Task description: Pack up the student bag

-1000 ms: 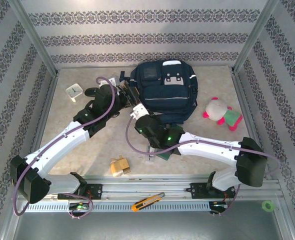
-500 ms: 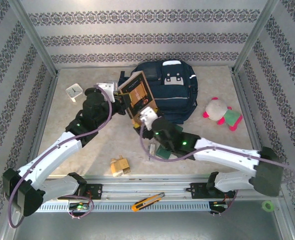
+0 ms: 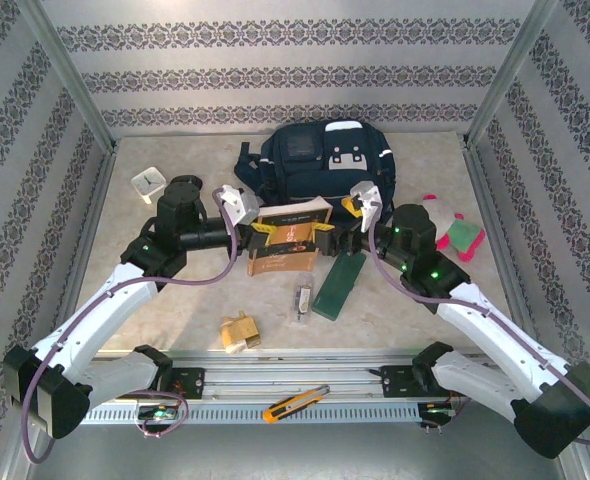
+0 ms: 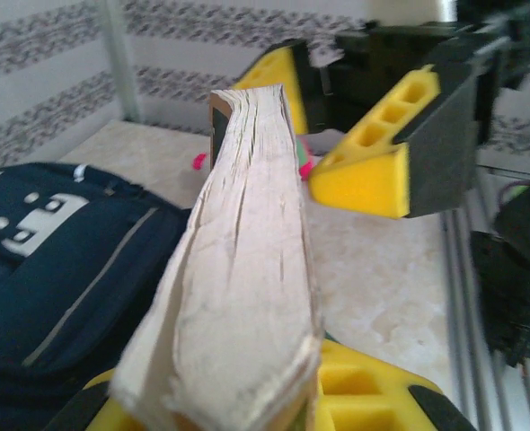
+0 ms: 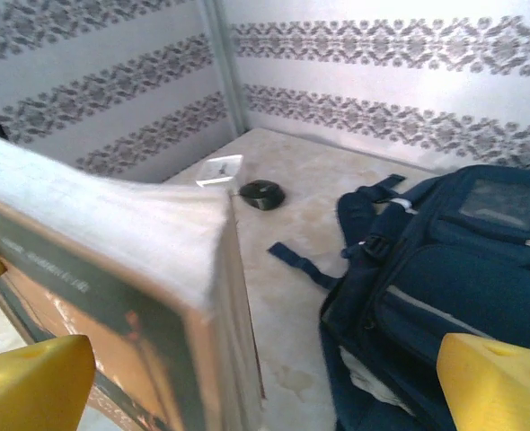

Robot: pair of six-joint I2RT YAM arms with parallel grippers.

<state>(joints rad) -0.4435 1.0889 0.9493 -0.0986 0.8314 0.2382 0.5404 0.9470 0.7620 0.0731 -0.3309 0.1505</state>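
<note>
Left gripper (image 3: 261, 228): clamped on the left edge of a thick paperback book (image 3: 290, 242). In the left wrist view the page block sits between its yellow fingers (image 4: 366, 395), which are pressed to the covers. The book is held flat-ish, brown cover toward the overhead camera, page edge toward the bag.

Right gripper (image 3: 327, 238): jaws spread wide, straddling the book's right end without clamping it. In the right wrist view one finger (image 5: 33, 382) is down against the book's cover, and the other finger (image 5: 499, 384) is well apart from it, out over the bag. The left wrist view agrees: a yellow finger on each side of the far end of the book, with a gap on one side.

Student bag (image 3: 320, 170): lying at the far middle of the table (image 3: 185, 290), just behind the book, whose far edge overlaps the bag's near edge from above. I can't tell whether they touch.

Other items:
- Dark green flat case (image 3: 339, 284), near side of the book.
- Plush toy (image 3: 445, 226), right of the bag.
- White box (image 3: 148, 182), far left, with a black mouse (image 5: 262, 193) beside it.
- Utility knife (image 3: 295, 402), on the front rail.
</note>
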